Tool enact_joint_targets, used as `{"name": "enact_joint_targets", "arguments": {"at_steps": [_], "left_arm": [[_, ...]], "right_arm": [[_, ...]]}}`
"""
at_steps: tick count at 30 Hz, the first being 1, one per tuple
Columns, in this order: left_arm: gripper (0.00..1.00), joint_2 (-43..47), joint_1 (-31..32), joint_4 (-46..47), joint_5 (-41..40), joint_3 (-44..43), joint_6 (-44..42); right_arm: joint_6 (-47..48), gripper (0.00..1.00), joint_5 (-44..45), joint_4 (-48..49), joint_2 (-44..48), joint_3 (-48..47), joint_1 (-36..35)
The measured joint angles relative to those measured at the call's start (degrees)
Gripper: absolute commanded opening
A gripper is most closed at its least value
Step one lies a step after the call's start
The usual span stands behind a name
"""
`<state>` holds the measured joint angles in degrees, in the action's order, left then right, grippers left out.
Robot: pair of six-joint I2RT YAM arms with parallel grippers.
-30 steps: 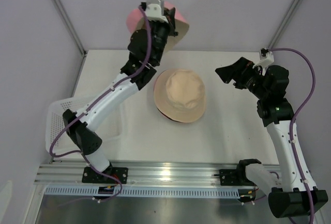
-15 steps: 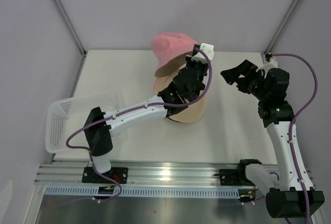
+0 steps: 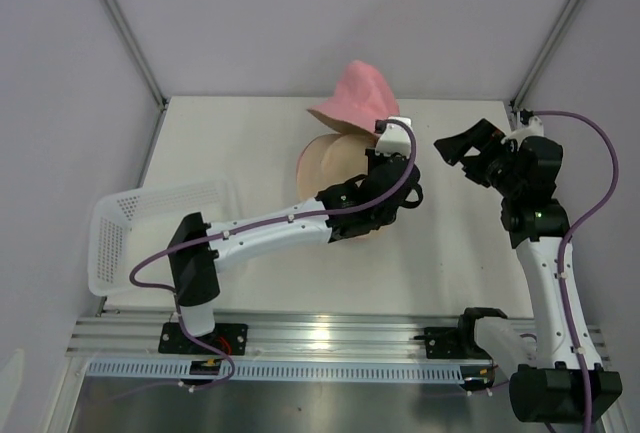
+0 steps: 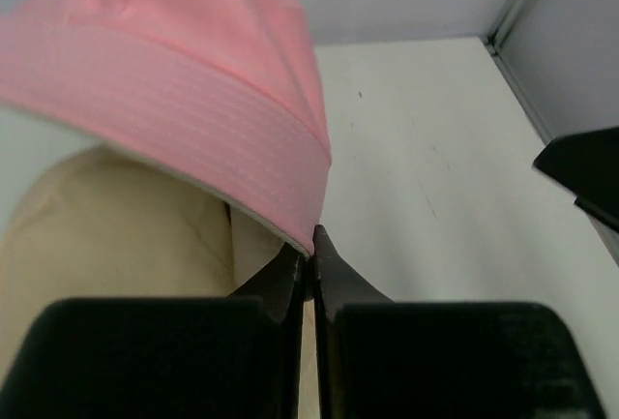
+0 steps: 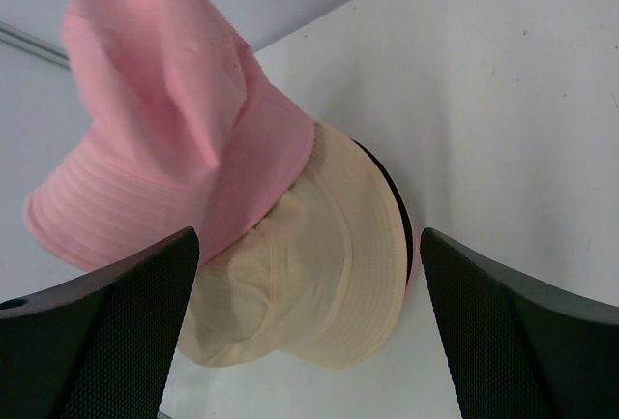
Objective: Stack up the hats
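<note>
A pink hat [image 3: 356, 91] [image 4: 174, 61] [image 5: 164, 119] hangs tilted in the air over the far side of a beige hat [image 3: 333, 157] [image 4: 116, 235] [image 5: 319, 274]. My left gripper [image 3: 388, 131] [image 4: 311, 250] is shut on the pink hat's brim edge. The beige hat lies on the table, partly hidden by my left arm. Under it a black hat's rim [image 5: 392, 201] peeks out, with a thin pink edge below that. My right gripper [image 3: 468, 145] [image 5: 308, 235] hovers open to the right of the hats, holding nothing.
A white plastic basket [image 3: 110, 205] stands upright at the table's left edge. Grey walls and metal posts close in the back and both sides. My left arm stretches across the table's middle.
My left arm has swung the pink hat from the far back left to the right, over the beige hat. The right gripper has shifted slightly right and stayed open.
</note>
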<state>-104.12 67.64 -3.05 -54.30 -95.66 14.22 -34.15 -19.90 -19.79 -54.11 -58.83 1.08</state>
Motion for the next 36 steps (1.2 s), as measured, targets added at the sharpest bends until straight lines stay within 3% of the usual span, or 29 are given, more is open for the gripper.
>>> {"name": "enact_joint_targets", "arguments": {"at_steps": [6,14,23,30,36], "left_arm": [[0.06,0.09,1.27,-14.45,0.68,0.0,19.08],[0.01,4.68,2.64,-24.74,0.59,0.76,33.75],[0.01,17.09,-5.4,-12.48,10.4,3.3,34.47],[0.01,18.75,-5.73,-5.75,22.16,3.61,35.76],[0.01,20.83,-5.99,-4.63,27.67,10.73,39.52]], "right_arm": [[-0.15,1.0,-0.09,0.04,0.17,0.92,0.22],[-0.85,1.0,-2.47,2.19,0.46,4.31,0.26],[-0.68,0.99,-0.79,2.75,0.92,4.83,0.26],[0.33,0.99,1.55,2.78,2.05,4.83,0.28],[0.28,0.99,1.46,2.8,2.05,4.83,0.28]]}}
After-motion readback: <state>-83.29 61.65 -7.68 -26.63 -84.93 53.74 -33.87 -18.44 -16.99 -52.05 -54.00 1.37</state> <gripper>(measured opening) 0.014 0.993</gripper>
